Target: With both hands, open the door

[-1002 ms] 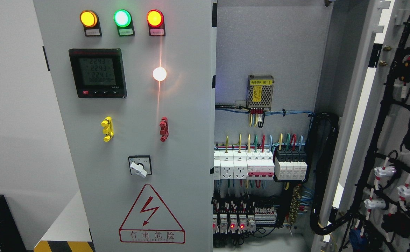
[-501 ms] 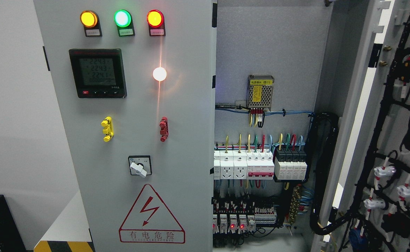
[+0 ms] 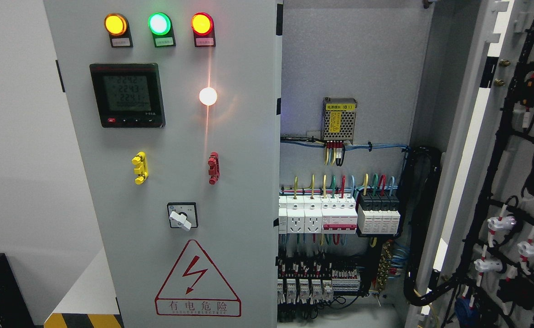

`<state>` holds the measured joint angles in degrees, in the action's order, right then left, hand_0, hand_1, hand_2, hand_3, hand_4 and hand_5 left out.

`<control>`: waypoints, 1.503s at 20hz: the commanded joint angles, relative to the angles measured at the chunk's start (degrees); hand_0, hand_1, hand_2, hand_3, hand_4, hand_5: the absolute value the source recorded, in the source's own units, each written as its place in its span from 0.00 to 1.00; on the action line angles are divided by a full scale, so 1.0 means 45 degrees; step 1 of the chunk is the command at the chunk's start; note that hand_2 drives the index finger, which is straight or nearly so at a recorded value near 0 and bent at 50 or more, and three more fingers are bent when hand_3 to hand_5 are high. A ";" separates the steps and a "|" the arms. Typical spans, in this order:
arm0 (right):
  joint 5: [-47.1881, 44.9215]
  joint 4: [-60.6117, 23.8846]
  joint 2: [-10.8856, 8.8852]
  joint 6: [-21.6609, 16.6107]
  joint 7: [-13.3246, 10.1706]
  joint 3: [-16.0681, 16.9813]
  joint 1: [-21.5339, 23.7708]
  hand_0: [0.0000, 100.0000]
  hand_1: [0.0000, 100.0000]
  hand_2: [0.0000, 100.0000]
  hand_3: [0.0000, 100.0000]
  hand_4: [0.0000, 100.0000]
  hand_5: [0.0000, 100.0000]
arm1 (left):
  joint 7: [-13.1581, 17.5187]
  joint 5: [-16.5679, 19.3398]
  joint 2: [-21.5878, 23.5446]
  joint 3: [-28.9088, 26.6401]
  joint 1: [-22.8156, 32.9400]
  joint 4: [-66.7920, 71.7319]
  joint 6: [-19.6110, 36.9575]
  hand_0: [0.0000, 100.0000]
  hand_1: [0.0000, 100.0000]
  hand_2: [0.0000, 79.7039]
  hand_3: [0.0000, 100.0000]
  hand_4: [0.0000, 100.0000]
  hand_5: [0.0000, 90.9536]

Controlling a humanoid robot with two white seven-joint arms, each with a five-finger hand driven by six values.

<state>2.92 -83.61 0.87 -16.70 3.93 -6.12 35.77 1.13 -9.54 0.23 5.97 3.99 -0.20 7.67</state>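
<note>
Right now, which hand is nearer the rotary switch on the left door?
Neither can be called: no hand or arm shows in the head view. The rotary switch sits untouched on the left door, above the warning triangle.

Right door (image 3: 513, 159) swung wide; cabinet interior (image 3: 349, 59) open; left door (image 3: 180, 150) blocks.

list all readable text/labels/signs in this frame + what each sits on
"有电危险": under the red lightning warning triangle on the left door.
"电源模块 (B1)", roughly: yellow label on the perforated power supply inside the cabinet.
Digital meter: rows of digits, about "2242 / 2243 / 2241", blurred, not certain.
Tags under the three indicator lamps: too small to read.
Small line under the warning text: unreadable.
</note>
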 commanded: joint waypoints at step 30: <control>-0.0043 -0.6928 -0.0135 0.0737 -0.0131 -0.1433 -0.6891 0.00 0.00 0.00 0.00 0.00 0.00 | -0.0057 -0.0086 -0.1224 -0.0038 -0.0047 -0.0364 -0.0044 0.00 0.00 0.00 0.00 0.00 0.00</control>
<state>2.76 -112.53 -1.62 -17.69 3.36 -12.47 12.19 0.84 -9.86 -4.08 5.76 3.78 -0.01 7.42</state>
